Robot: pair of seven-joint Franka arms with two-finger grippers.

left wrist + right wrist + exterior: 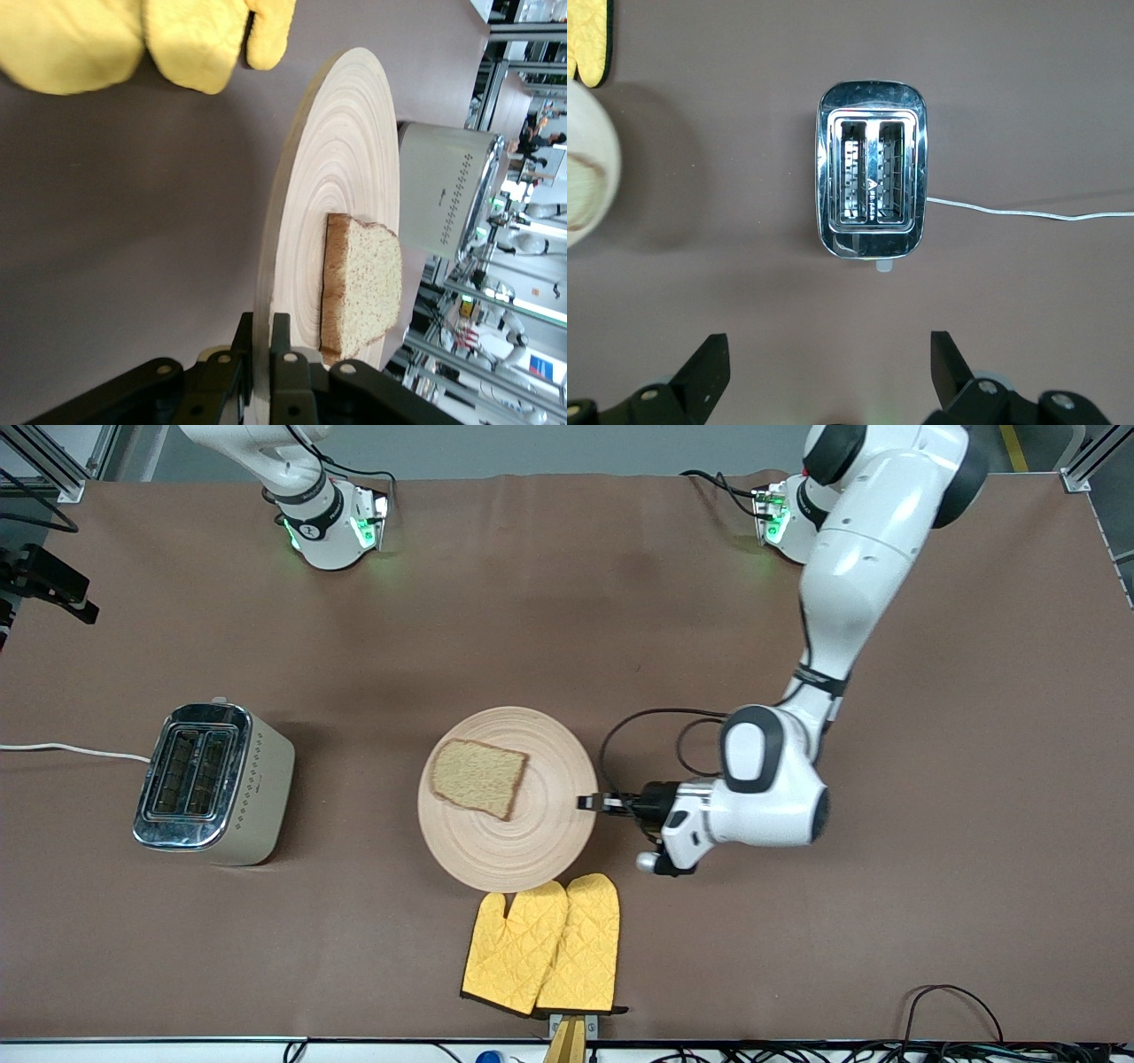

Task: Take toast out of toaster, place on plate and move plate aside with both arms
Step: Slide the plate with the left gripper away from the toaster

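A brown table (567, 620) carries everything; the toaster (213, 782) stands toward the right arm's end, its white cord (71, 750) trailing off the edge; the plate (532, 841) is held up over mid-table by the left gripper; two yellow oven mitts (545, 948) lie nearer the front camera, clear of the plate's rim.

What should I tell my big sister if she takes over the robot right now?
Left gripper: shut on the plate rim, at the edge toward the left arm's end.
Right gripper: open, holding nothing, up over the toaster.
Toast: lying flat on the plate. Both toaster slots are empty.
Oven mitts: beside the plate, nearer the front camera.
Done: toast out and plated.
Left: move the plate aside.
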